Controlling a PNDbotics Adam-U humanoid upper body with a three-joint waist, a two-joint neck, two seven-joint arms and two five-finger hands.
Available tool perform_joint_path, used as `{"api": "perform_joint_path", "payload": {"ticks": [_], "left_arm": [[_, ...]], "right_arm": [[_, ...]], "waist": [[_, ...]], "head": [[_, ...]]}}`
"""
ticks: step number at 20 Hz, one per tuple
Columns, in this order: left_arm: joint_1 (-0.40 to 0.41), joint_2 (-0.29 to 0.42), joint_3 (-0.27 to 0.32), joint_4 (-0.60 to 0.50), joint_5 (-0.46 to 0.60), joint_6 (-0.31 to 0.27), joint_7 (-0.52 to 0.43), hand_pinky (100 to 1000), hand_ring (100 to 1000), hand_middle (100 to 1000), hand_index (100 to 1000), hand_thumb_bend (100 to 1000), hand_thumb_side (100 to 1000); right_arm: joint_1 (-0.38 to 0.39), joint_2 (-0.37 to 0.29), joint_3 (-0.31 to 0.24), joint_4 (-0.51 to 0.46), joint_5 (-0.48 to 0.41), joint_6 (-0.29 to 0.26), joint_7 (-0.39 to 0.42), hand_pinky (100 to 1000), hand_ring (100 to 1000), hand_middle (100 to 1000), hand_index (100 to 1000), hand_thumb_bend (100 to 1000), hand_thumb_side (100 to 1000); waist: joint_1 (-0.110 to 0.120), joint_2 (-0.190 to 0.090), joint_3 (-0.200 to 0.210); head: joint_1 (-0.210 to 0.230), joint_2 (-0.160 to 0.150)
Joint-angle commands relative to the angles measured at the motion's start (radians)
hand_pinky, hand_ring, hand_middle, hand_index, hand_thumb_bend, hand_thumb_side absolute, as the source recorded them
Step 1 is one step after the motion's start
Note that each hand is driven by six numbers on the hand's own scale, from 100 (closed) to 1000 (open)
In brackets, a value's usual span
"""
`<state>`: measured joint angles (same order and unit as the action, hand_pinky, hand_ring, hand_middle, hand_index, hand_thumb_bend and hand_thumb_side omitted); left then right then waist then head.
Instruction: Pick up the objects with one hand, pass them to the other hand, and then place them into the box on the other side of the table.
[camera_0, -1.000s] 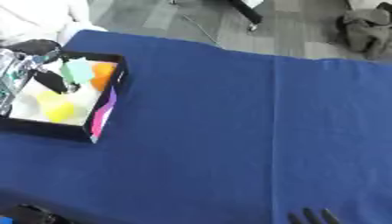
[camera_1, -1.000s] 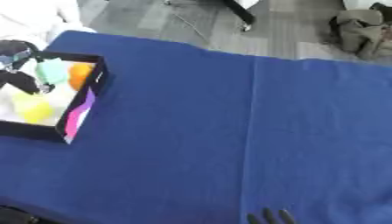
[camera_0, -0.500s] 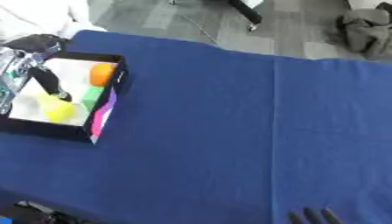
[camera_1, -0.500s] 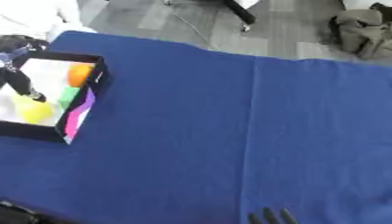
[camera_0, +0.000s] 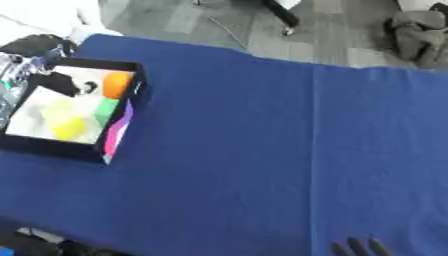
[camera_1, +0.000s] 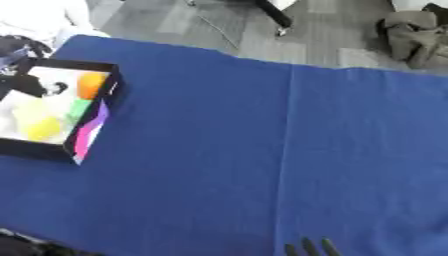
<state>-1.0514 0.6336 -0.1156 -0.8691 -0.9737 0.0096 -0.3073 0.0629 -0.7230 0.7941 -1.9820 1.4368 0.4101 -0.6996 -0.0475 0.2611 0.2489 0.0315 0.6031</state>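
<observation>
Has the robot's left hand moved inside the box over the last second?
Yes. The left hand has pulled back from the middle of the box toward its far left corner, away from the yellow thing.

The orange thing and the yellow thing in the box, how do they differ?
The orange thing is smaller and rounder, while the yellow thing is larger and more spread out. The orange thing lies at the box's far end near its right wall; the yellow thing lies nearer the front end. Both rest inside the same black box with a white floor. What each is cannot be made out.
</observation>
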Motion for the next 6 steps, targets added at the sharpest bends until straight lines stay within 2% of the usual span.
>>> {"api": "perform_joint_path", "payload": {"ticks": [1,2,6], "left_arm": [[-0.043,0.025,0.042,-0.053,0.049,-0.038,-0.007,1000,925,725,852,100,413],[-0.051,0.024,0.044,-0.074,0.065,-0.053,-0.006,1000,894,673,841,100,440],[-0.029,0.045,0.042,-0.163,0.130,-0.114,0.000,1000,894,673,841,100,440]], "right_arm": [[0.007,-0.003,-0.015,-0.018,0.012,0.217,-0.207,940,907,871,835,510,283],[0.008,0.000,-0.017,-0.018,0.013,0.220,-0.207,939,907,871,835,510,282],[0.008,0.006,-0.023,-0.018,0.017,0.228,-0.207,939,907,871,835,510,282]], "waist": [[0.003,-0.023,0.004],[0.002,-0.024,0.006],[0.000,-0.025,0.009]], "head": [[-0.024,-0.004],[-0.040,0.000],[-0.069,0.005]]}}
